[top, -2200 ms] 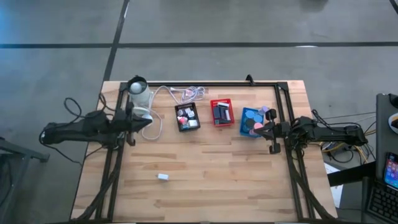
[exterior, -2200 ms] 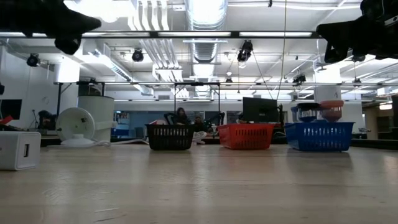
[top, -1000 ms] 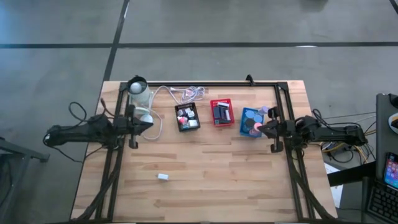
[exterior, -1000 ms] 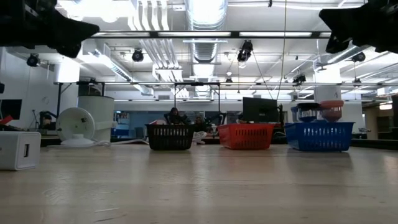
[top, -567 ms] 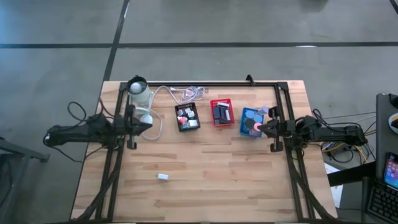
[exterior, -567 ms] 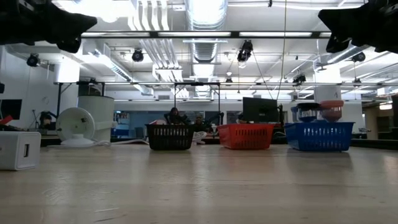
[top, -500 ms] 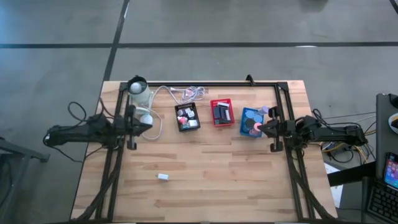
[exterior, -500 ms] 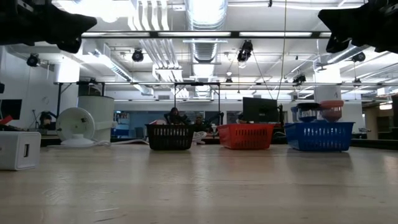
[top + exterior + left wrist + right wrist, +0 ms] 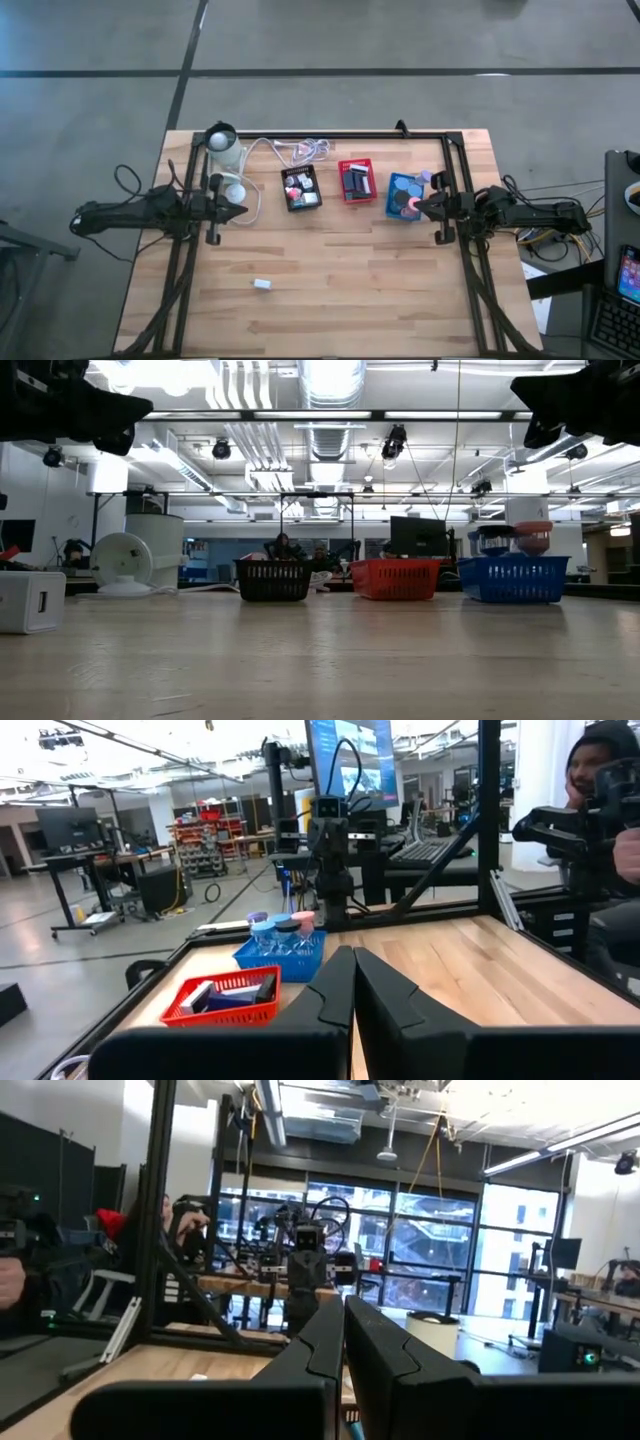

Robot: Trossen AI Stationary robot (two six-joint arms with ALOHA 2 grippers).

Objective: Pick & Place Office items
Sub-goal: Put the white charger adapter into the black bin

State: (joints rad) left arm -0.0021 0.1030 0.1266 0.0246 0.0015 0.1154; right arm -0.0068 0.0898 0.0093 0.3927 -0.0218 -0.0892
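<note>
table (image 9: 350, 280): pale wood planks
on it: black tray (image 9: 301, 188), red tray (image 9: 356, 181), blue tray (image 9: 401, 196), white block (image 9: 262, 285), white coiled cable (image 9: 300, 151)

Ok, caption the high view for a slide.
Both arms idle beside black tray, red tray and blue tray.

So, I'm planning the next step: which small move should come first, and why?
Probably swing the left gripper, shut and empty, toward the lone white block on the bare table and open it; the other items already lie in the trays.
</note>
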